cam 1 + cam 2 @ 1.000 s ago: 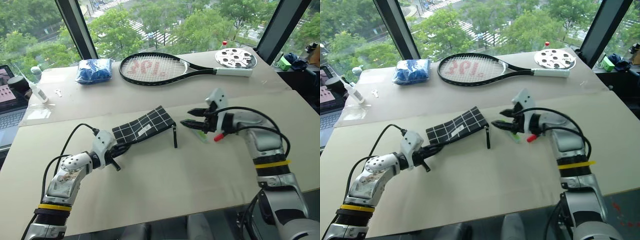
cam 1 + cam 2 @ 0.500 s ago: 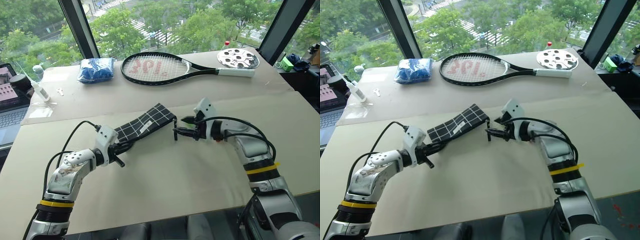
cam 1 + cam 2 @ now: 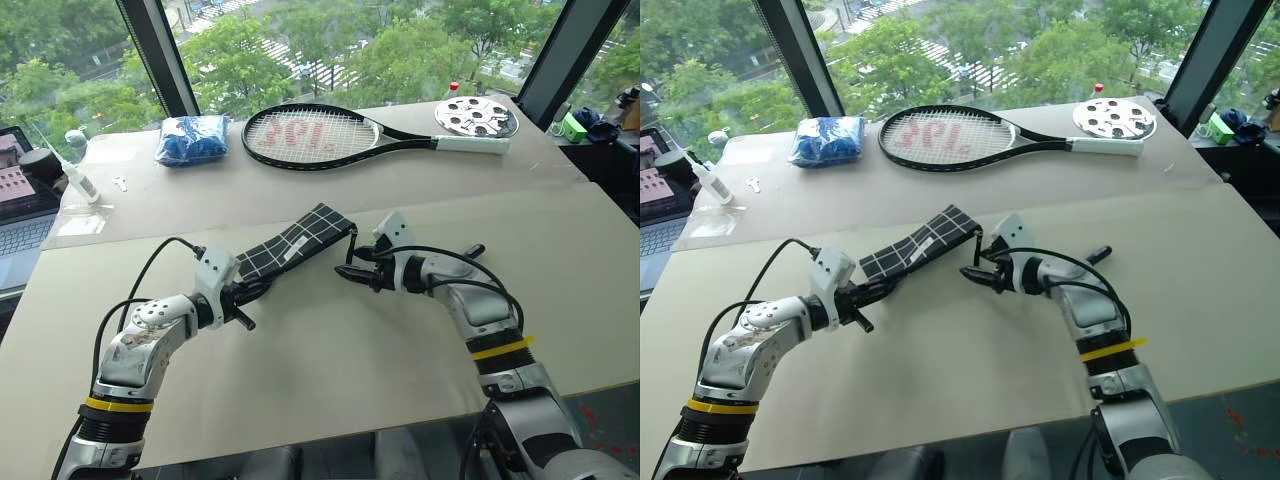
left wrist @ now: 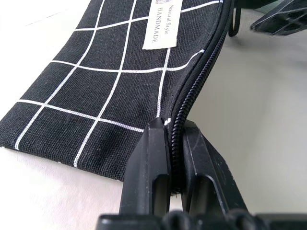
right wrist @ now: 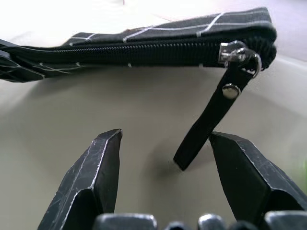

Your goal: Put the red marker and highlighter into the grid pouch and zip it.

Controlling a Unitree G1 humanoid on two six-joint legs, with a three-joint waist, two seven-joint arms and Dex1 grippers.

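The grid pouch (image 3: 300, 240), black with white lines and a white label, lies slanted on the tan table with its zipper run shut. My left gripper (image 3: 247, 296) is shut on the pouch's near end, pinching the zipper edge (image 4: 178, 120). At the far end the black zipper pull (image 5: 211, 124) hangs down. My right gripper (image 3: 350, 274) is open, its fingers standing either side of the pull without touching it. A slim black barrel, apparently the red marker (image 3: 470, 250), sticks out from behind my right forearm, its red end hidden. The highlighter is hidden behind that arm.
A tennis racket (image 3: 330, 135) lies across the back of the table, with a blue bundle (image 3: 190, 140) to its left and a perforated white disc (image 3: 476, 117) at its handle. A laptop (image 3: 20, 200) and a small bottle (image 3: 80, 180) stand at the far left.
My right gripper has come down and leftward from beside the pens to the pouch's zipper pull, and its fingers have stayed open. The left gripper has kept its grip on the pouch.
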